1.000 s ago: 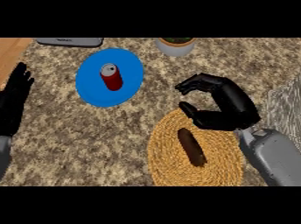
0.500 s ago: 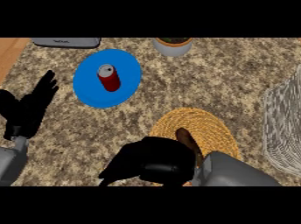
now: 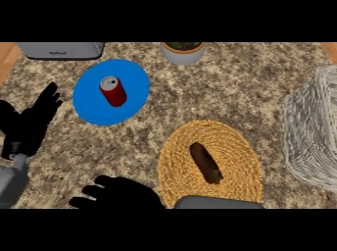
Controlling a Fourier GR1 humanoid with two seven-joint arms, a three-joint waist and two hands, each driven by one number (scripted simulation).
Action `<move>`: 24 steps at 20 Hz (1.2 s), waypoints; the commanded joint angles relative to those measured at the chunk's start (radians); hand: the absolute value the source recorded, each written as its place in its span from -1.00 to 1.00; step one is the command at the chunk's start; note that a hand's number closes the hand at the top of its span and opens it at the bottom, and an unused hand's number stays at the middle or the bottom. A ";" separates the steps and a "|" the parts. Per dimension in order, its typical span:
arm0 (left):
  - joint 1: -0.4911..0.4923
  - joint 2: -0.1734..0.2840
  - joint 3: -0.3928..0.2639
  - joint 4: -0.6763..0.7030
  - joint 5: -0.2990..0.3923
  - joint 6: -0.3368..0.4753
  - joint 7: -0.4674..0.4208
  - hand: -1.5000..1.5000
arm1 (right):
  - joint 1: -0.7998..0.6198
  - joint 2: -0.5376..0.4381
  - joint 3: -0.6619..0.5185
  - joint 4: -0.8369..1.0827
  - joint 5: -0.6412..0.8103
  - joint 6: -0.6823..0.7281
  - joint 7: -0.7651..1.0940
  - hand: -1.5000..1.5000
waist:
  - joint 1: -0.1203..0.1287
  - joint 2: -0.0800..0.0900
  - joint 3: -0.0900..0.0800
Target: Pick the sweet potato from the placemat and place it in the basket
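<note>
- The right hand (image 3: 121, 193) sits low at the near edge of the counter, just left of the woven placemat (image 3: 236, 147), fingers spread and holding nothing.
- The sweet potato (image 3: 206, 163) lies on that placemat, apart from the hand and untouched by any finger.
- The wicker basket (image 3: 320, 132) stands at the right edge, near the placemat; what shows of its inside holds nothing.
- The left hand (image 3: 28, 122) rests open at the left side, fingers up.
- Farther off, a red can (image 3: 113, 90) stands on a blue plate (image 3: 92, 108), with a pot (image 3: 182, 51) and a grey appliance (image 3: 59, 49) along the far edge.
- As I read it, nothing of the task is done: the grasp, the lift and the carry across to the basket all remain.
</note>
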 commanded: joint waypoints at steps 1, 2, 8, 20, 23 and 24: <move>0.000 -0.004 -0.004 0.003 -0.008 0.007 0.011 0.00 | -0.182 0.006 0.011 -0.003 0.144 0.119 0.213 -1.00 | -0.014 -0.014 -0.001; 0.013 -0.011 -0.005 0.019 -0.012 -0.002 -0.015 0.00 | -0.237 0.022 -0.017 0.022 0.169 0.143 0.247 -1.00 | -0.008 -0.008 -0.002; -0.018 -0.034 -0.012 0.003 -0.038 0.017 0.006 0.00 | -0.398 0.079 -0.181 0.040 -0.025 0.422 0.481 -1.00 | 0.001 0.002 0.001; 0.035 -0.014 0.051 -0.006 -0.029 -0.030 -0.010 0.00 | -0.388 0.000 -0.464 0.041 -0.423 0.757 0.603 -1.00 | -0.019 0.003 0.003; 0.059 -0.016 0.057 -0.022 -0.030 -0.058 -0.011 0.00 | -0.313 -0.026 -0.477 -0.047 -0.444 0.718 0.638 -1.00 | -0.017 0.004 0.003; -0.023 -0.021 0.078 0.039 -0.034 -0.044 0.014 0.00 | -0.301 -0.073 -0.504 -0.112 -0.440 0.715 0.585 -1.00 | -0.025 0.006 0.003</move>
